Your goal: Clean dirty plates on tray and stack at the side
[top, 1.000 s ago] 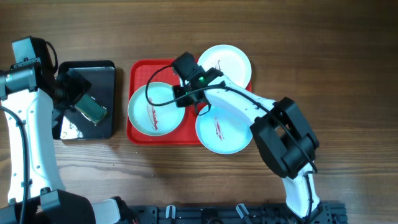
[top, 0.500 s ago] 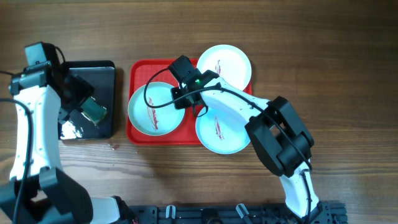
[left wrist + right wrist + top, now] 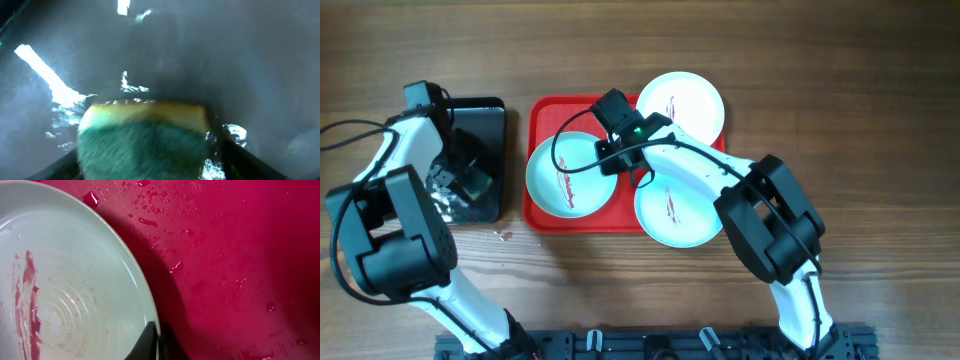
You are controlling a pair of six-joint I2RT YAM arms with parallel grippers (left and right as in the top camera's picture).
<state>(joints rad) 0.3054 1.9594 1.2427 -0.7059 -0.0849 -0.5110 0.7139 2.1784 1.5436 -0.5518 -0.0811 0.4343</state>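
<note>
The red tray (image 3: 545, 115) holds a pale blue plate (image 3: 565, 175) at left, another pale blue plate (image 3: 680, 210) at lower right and a white plate (image 3: 685, 100) at upper right, each with a red smear. My right gripper (image 3: 616, 160) is shut on the right rim of the left pale blue plate; the right wrist view shows its fingertips (image 3: 159, 341) pinching that rim (image 3: 75, 290) over the wet tray (image 3: 240, 255). My left gripper (image 3: 458, 182) is closing on a green and yellow sponge (image 3: 473, 181), pressed down in the black tray; the sponge (image 3: 145, 140) fills the left wrist view.
A smaller black tray (image 3: 485, 115) with water in it (image 3: 200, 50) lies left of the red tray. A few water drops (image 3: 502, 236) lie on the wooden table below it. The two right plates overhang the red tray's edge.
My left arm has swung round and lowered its open gripper over the sponge in the black tray. The right gripper has just closed on the plate rim, almost still.
</note>
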